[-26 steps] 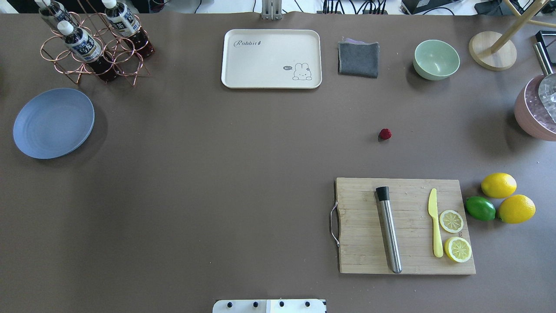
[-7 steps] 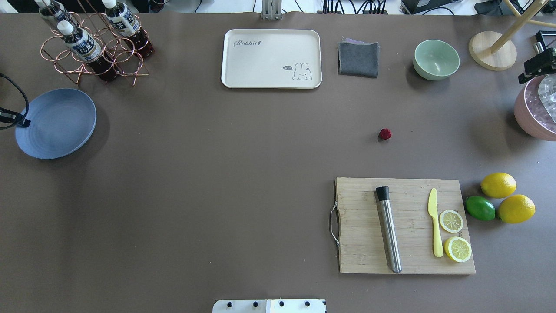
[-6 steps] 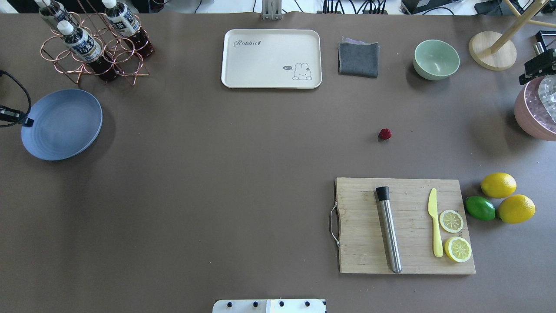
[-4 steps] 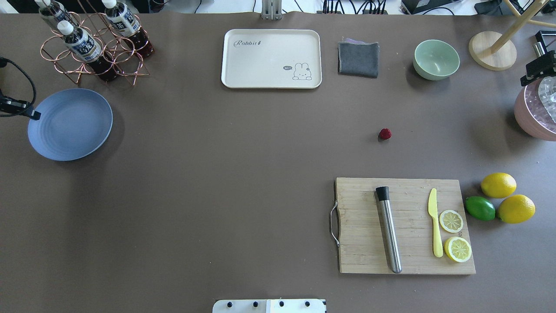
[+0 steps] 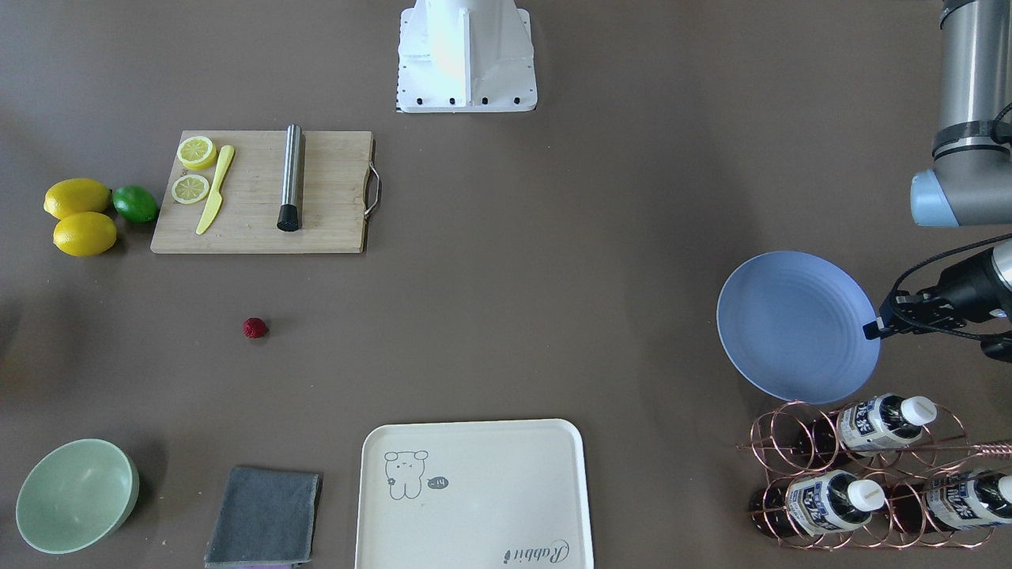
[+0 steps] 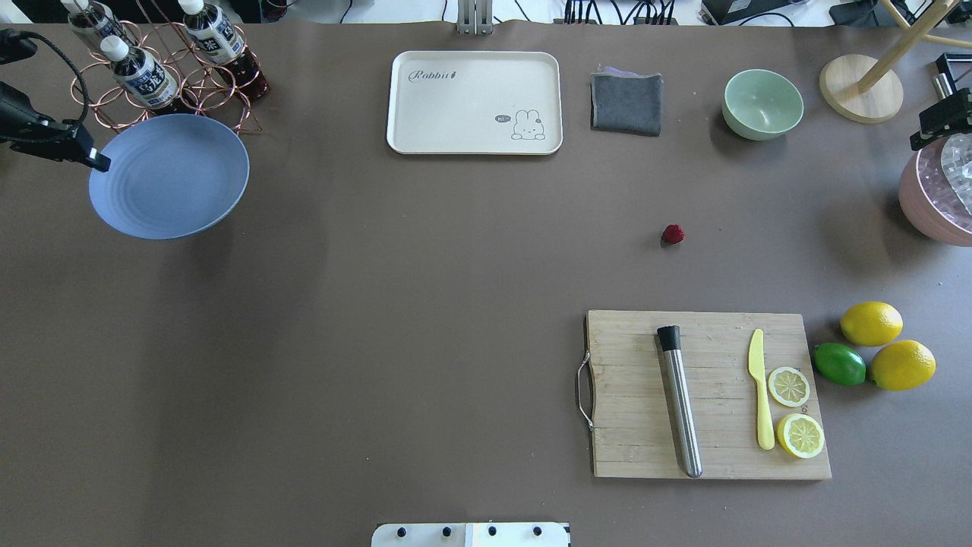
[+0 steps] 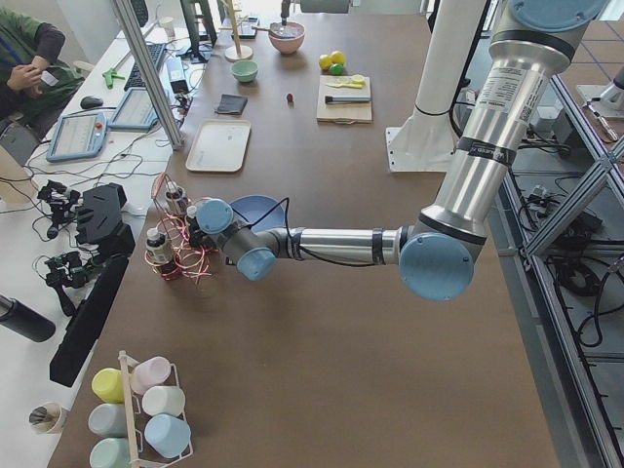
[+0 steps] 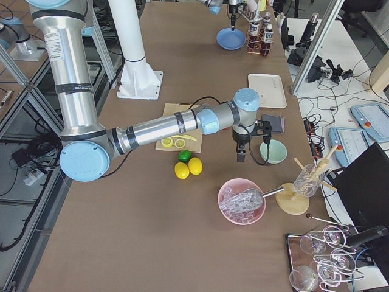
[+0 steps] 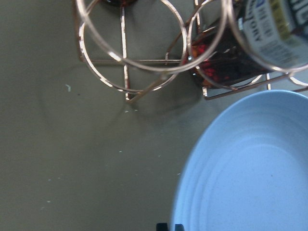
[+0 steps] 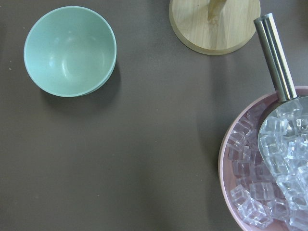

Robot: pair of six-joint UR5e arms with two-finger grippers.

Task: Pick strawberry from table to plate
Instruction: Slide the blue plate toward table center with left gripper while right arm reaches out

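One strawberry (image 6: 673, 234), alone on the table (image 6: 380, 304), right half, open surface all round; cutting board (image 6: 706, 395) nearest. Too small to read its axis. One plate (image 6: 168, 176), tilted beside the three-bottle rack (image 6: 199, 85), rim pinched in the left gripper (image 6: 97, 159). Right gripper (image 6: 932, 129) by the ice bowl (image 6: 930, 201): jaws unreadable. Two lemons (image 6: 871, 324), one lime (image 6: 839, 364).

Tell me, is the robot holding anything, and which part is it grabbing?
Yes. The left tool pinches the pale blue plate by its rim. Nothing shows in the right tool.
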